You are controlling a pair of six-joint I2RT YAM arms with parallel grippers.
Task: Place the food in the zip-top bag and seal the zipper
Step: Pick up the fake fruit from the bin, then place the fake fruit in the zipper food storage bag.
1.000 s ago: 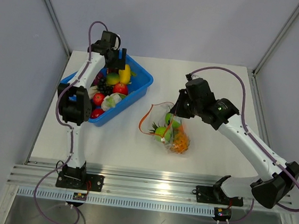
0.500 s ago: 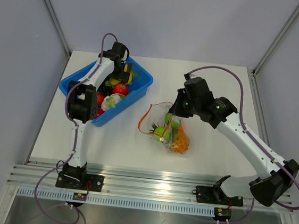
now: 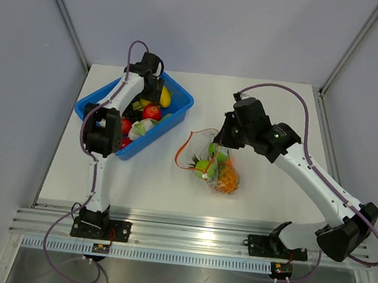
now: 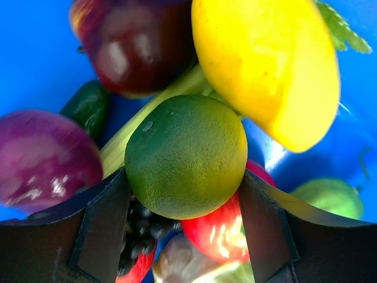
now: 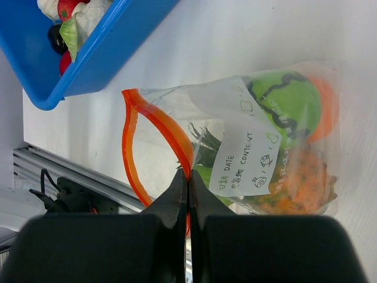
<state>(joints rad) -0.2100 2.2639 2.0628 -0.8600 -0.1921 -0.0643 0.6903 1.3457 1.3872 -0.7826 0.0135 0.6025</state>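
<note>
The left hand [image 4: 184,177] reaches down into the blue bin [image 3: 179,103] at the back left of the worktop [image 3: 281,97]. Its two fingers [image 4: 103,236] sit against opposite sides of a round green fruit [image 4: 185,156], closed onto it. The fruit lies on top of the pile in the bin. A yellow lemon [image 4: 268,65] is just behind it, with a dark red piece [image 4: 135,44] beside that. A shiny purple piece [image 4: 44,156] lies to one side, and a red piece [image 4: 218,233] shows underneath.

The zip-top bag [image 5: 177,103] lies on the worktop between the two arms, to the right of the bin and apart from it. The right hand [image 5: 187,180] is closed tight, pinching the zipper [image 5: 132,112] at one point along the mouth. The rest of the orange-red strip bows out in a loop, so the mouth stands open. Inside the bag are a green apple [image 5: 288,106] and an orange piece [image 5: 294,183]. Some dark leaves show behind the white label [image 5: 244,147].
</note>
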